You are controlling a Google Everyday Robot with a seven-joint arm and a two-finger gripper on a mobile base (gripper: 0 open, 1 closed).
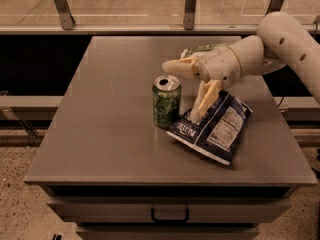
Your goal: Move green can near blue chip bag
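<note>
The green can [166, 103] stands upright on the grey table [110, 134], its silver top showing. The blue chip bag [216, 130] lies flat just to the can's right, almost touching it. My gripper [180, 92] is open, right of the can and above the bag's left end. One finger [176, 66] reaches out behind the can. The other finger [206, 100] points down onto the bag. Neither finger holds the can.
A flat green chip bag [206, 48] peeks out behind my wrist at the table's back right. A railing with metal posts [189, 6] runs behind the table. A drawer with a handle [170, 215] sits below the front edge.
</note>
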